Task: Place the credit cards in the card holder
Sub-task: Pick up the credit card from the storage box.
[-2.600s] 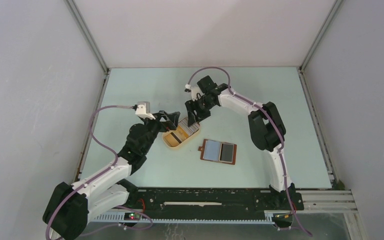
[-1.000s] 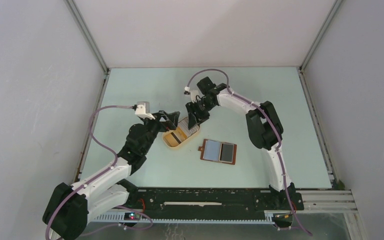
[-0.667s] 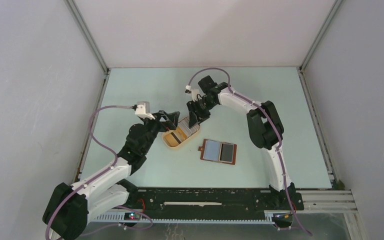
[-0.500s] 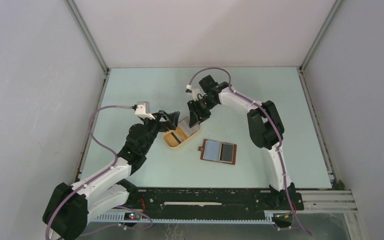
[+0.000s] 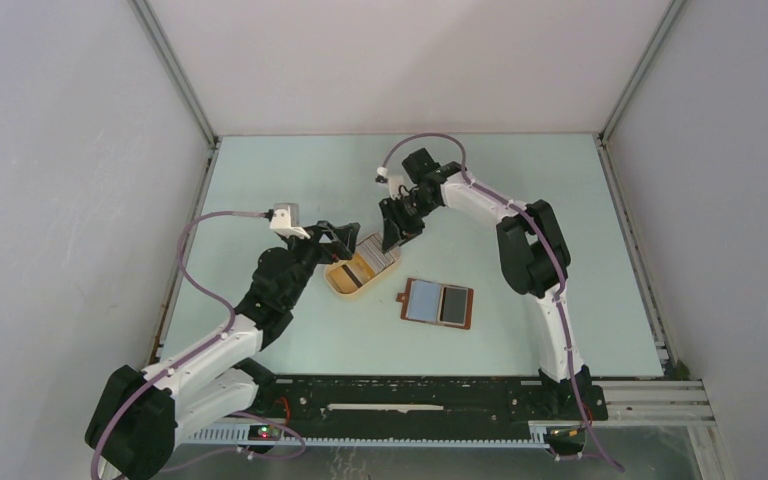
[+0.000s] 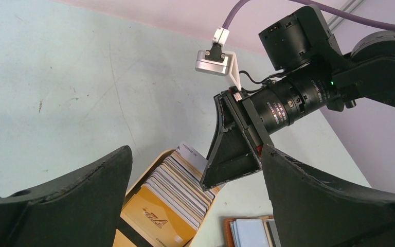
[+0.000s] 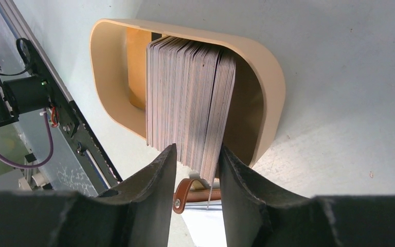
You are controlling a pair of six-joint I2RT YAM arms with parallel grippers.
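Observation:
The credit cards (image 7: 187,98) stand edge-on as a packed row in a tan oval tray (image 7: 267,77), also seen in the top view (image 5: 362,266). My right gripper (image 7: 195,172) hangs over the row's far end with its jaws narrowly apart. One thin card (image 7: 213,177) sticks out past the rest, close beside the right-hand finger (image 7: 241,190), with a gap to the other finger. My left gripper (image 6: 195,154) is wide open well above the tray's far-left side, holding nothing. The card holder (image 5: 438,303) lies open and flat, right of the tray; its strap tab (image 7: 184,193) shows between the right jaws.
An orange card (image 6: 151,216) lies face-up at the near end of the row. The right arm's wrist and camera (image 6: 288,98) crowd the space above the tray. Grey walls enclose the pale green table (image 5: 538,185) on three sides.
The right jaws have narrowed around the far end of the card row, and that wrist has shifted slightly right. The left arm, tray and card holder have not moved.

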